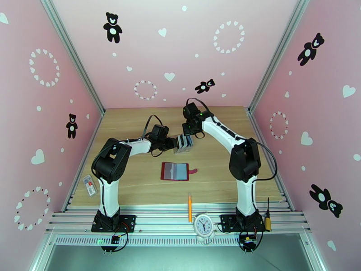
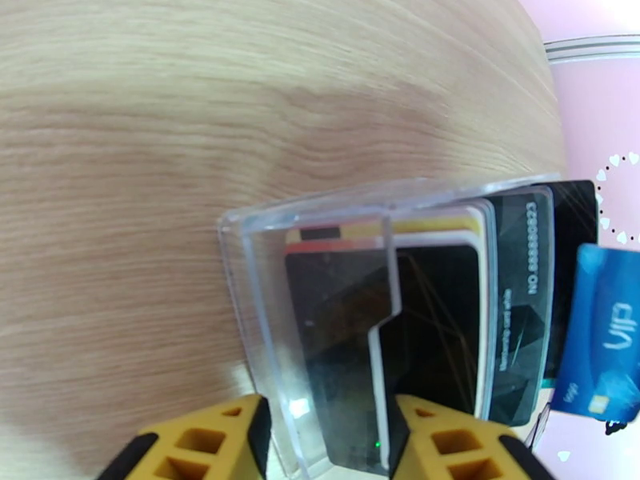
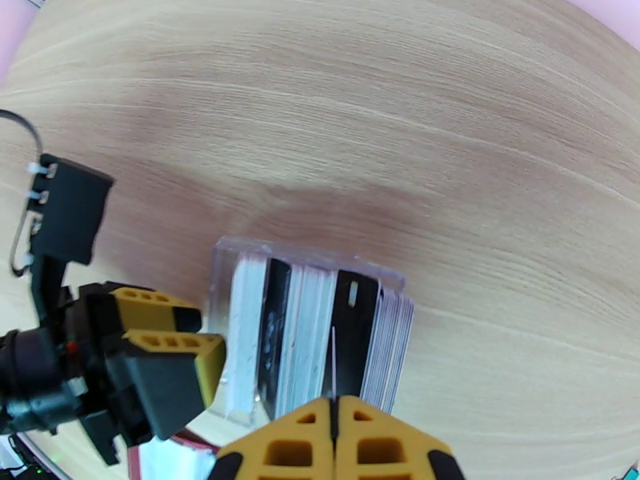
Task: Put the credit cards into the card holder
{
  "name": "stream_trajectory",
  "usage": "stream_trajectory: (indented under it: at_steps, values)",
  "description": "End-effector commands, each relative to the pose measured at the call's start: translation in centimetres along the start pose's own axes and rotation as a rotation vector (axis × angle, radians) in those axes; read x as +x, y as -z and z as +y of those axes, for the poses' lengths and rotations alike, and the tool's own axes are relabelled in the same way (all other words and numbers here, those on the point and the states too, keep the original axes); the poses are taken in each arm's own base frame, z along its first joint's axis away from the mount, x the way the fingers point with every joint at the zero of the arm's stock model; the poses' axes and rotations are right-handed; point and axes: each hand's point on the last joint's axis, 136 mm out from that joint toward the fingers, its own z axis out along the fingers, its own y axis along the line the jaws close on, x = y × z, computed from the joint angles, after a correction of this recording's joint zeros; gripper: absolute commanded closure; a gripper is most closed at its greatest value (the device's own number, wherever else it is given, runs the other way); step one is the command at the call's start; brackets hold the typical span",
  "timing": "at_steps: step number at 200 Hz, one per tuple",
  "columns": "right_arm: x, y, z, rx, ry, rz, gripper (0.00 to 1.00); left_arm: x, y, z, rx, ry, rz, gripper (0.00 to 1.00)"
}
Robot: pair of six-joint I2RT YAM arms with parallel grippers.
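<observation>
Here, a blue credit card (image 2: pixel 606 338) is pinched by the right gripper (image 3: pixel 332 403) beside the clear rack (image 2: pixel 260 274) clamped in the left gripper (image 2: pixel 328 426); the open card holder (image 1: pixel 175 171) is seen in front of both, toward the bases.

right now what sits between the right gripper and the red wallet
In the top view, the clear card rack sits right by the right gripper, then a bare strip of table runs to the red wallet.

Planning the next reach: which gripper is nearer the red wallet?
Left. The left gripper sits at the rack's left end, just beyond the wallet; the right gripper is over the rack's far side, farther off.
</observation>
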Motion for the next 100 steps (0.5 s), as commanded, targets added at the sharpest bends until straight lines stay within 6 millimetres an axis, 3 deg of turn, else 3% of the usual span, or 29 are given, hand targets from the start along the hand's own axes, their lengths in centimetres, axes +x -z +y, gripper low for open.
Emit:
stream_trajectory:
  at_steps: [1,46,100]
  values:
    - [-0.9,3.6,0.9,-0.050,-0.025,-0.067,0.99,1.3,0.6,0.5,-0.012,0.000,0.036,0.53]
    - [-0.6,6.5,1.4,-0.108,-0.066,-0.115,1.00,0.6,2.2,-0.9,0.015,-0.034,-0.001,0.52]
    - [1.1,10.5,2.8,-0.257,-0.153,-0.192,1.00,-0.1,4.4,-2.0,0.015,-0.066,-0.047,0.52]
